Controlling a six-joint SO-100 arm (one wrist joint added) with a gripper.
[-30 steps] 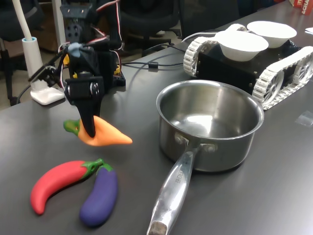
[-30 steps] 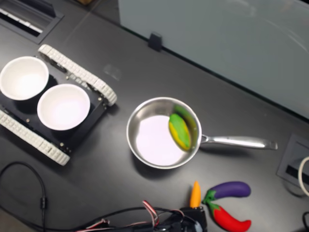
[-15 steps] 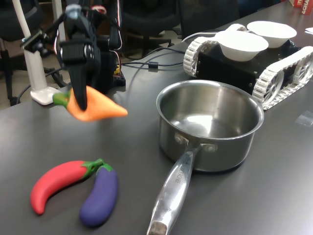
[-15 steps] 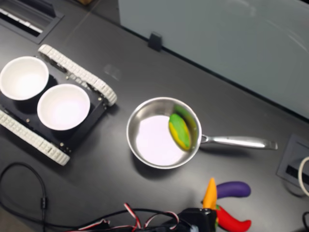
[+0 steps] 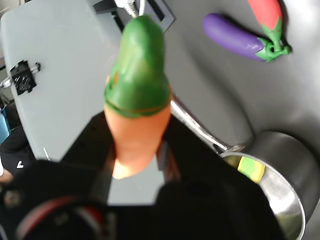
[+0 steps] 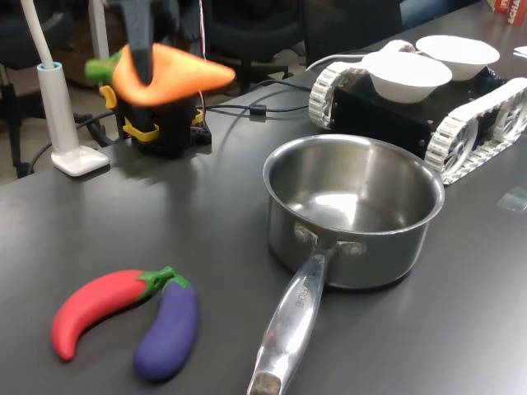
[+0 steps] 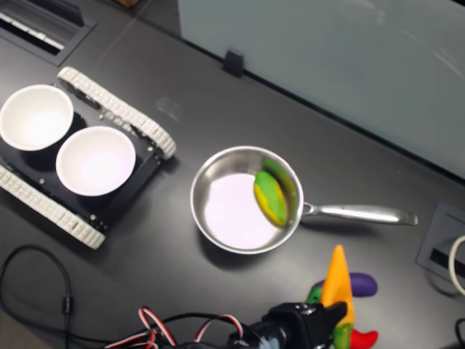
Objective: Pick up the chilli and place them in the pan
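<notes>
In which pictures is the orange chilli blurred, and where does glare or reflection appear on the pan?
In the wrist view the chilli is soft and out of focus, very near the lens; in the first exterior view it is slightly motion-blurred; in the second exterior view the pan bottom glares white, with a yellow-green reflection on its inner wall.

No text, label, brand or number is legible anywhere except "&CHA"; red lettering on a box (image 6: pixel 509 5) at the first exterior view's top right corner is cut off.
</notes>
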